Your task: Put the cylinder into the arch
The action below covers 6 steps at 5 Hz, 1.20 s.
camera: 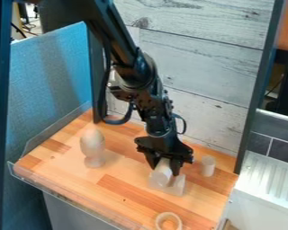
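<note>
Pale ring (168,214) lies nearest; claw (164,167) pinches cylinder (161,174) at the arch (178,186), seating unclear.

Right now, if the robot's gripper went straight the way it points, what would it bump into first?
Probably the pale arch, right by the low end of the cylinder in the gripper. I can't tell if the cylinder already touches it.
</note>
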Motion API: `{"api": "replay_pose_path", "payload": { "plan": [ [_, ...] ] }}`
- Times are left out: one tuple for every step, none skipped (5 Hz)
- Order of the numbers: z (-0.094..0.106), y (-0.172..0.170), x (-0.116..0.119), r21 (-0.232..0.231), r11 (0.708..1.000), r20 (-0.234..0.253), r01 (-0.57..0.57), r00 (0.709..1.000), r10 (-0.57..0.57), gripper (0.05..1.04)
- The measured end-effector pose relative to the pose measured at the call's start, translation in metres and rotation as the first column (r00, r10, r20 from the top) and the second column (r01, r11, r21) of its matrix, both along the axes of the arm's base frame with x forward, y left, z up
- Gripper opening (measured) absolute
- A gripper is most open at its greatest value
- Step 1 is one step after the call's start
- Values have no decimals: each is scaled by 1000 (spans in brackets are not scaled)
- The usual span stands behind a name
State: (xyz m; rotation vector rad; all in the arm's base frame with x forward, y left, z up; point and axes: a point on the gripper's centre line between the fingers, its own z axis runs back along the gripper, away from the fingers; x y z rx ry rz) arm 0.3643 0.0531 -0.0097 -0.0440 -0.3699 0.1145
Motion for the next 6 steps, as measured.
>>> {"api": "replay_pose_path", "payload": {
  "plan": [
    [-3,-3,-3,3,1000,-3,5,1000,-4,592],
    [-3,-5,-6,3,1000,2,4,1000,-4,660],
    [7,-4,-5,24,1000,43,-2,999,1,947],
    [7,-5,-4,17,1000,51,4,999,-5,1006],
    [18,-9,-4,6,999,68,42,997,-42,1000],
    [41,-2,-4,23,989,111,146,983,-148,1000]
  ]
}}
